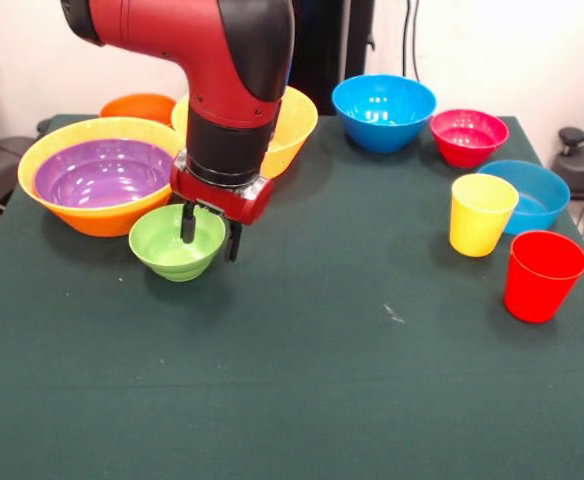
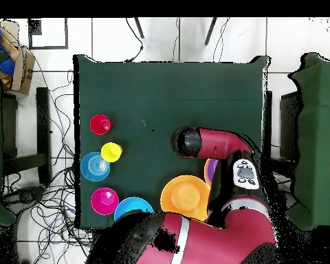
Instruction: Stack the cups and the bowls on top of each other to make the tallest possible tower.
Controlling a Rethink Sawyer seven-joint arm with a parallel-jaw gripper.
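Green bowl point(image 1: 177, 241) under gripper point(image 1: 210, 236) bears no readable label.

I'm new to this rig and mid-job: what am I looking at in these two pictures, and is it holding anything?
A red and black robot arm works at a green table. One picture faces it across the table; the other looks straight down. Its tool straddles the rim of the green bowl, one finger inside, one outside, not yet closed. Beside it a purple bowl sits nested in a large yellow-orange bowl. Elsewhere stand a yellow cup, a red cup and more bowls.
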